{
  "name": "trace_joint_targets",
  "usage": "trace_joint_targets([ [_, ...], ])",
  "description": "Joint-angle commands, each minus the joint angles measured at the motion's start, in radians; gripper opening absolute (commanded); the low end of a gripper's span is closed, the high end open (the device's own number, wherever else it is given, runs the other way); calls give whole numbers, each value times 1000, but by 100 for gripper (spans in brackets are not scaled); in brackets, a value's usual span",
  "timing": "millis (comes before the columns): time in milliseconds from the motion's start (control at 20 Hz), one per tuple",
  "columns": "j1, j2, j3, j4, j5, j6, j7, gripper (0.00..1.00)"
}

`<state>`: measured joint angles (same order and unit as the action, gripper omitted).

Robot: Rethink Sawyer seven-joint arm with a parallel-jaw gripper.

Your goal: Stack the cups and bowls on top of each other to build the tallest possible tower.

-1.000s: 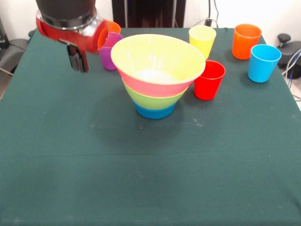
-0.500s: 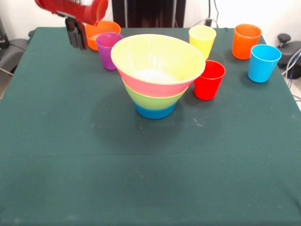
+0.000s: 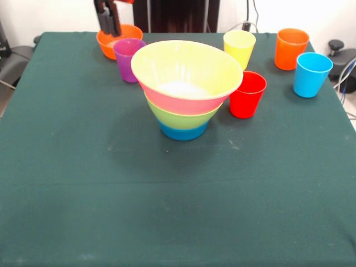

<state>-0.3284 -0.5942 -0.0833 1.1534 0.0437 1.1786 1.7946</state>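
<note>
Our gripper (image 3: 109,22) above small orange bowl (image 3: 118,41), far left; can't tell claw state. Next we grab bowl, add to tower (image 3: 186,89).

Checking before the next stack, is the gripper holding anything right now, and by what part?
Nothing shows in the gripper; it hangs above the small orange bowl.

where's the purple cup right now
In the front view the purple cup stands upright at the far left of the table, just in front of the small orange bowl and just left of the stacked bowls.
</note>
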Motion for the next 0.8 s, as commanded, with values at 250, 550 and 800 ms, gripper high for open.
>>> trace_joint_targets([
  [250,92,-39,19,163,75,86,218,0],
  [550,131,-45,-5,192,112,62,256,0],
  [800,157,-43,-16,209,138,36,293,0],
])
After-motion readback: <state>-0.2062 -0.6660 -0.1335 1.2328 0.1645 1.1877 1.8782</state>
